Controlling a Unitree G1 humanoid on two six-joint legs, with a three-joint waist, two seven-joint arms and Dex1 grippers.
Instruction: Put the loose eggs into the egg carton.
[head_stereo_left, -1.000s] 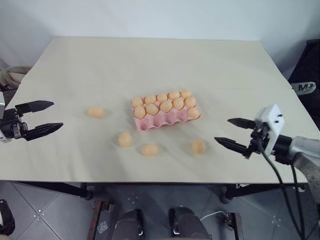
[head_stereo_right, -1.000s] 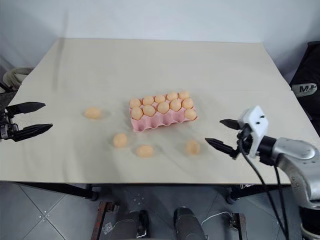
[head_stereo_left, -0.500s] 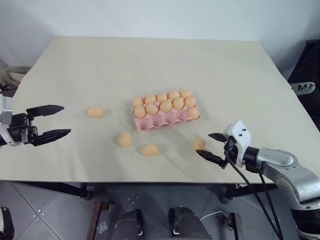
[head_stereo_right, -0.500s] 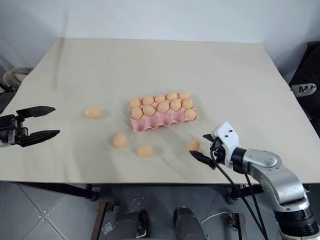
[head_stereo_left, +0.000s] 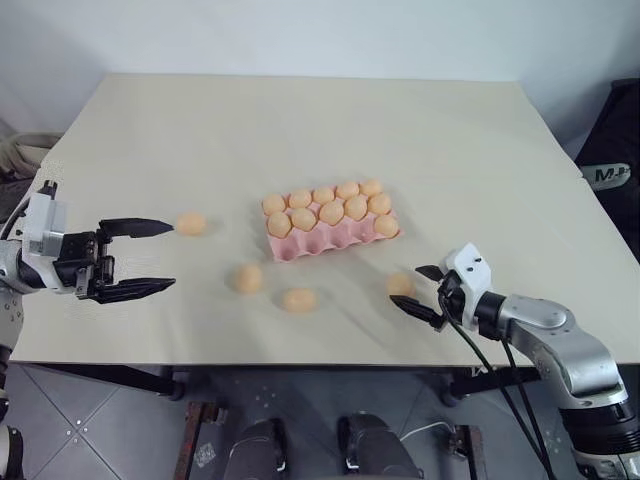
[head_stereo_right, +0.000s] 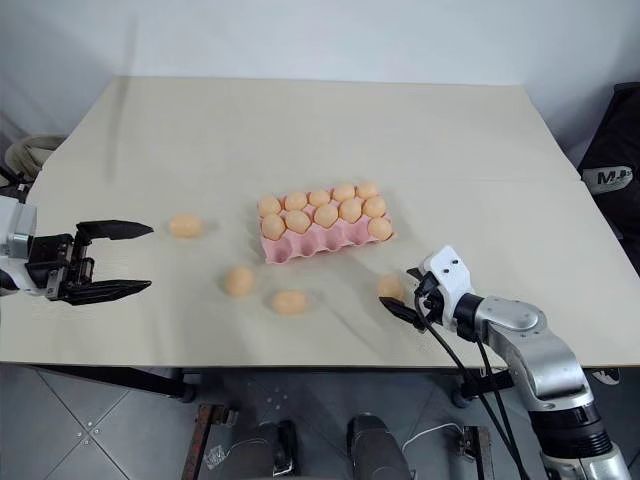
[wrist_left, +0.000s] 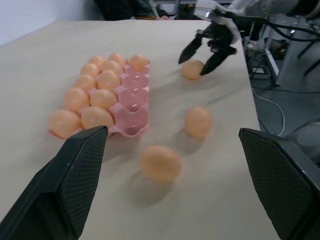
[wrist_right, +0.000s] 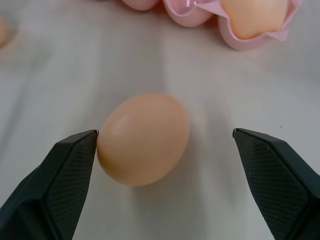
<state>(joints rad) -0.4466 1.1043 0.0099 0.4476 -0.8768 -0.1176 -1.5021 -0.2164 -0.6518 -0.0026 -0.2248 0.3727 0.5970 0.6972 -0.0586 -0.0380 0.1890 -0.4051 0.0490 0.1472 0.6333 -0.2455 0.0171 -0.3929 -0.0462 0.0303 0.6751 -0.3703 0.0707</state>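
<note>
The pink egg carton lies mid-table with several eggs in its two far rows and its near row of cups bare but for an egg at the right end. Loose eggs lie at the left, in front of the carton, and at the right. My right gripper is open, low over the table, with its fingers on either side of the right egg; one finger is at the egg's side. My left gripper is open and empty, pointing toward the middle, its far fingertip just short of the left egg.
The table's front edge runs just below both grippers, with tiled floor beneath. A black object stands off the table's right side and pale hoses off its left. Bare tabletop stretches behind the carton.
My left gripper has moved right, toward the left egg. My right gripper has come down and in toward the right egg and now has it between its fingers.
</note>
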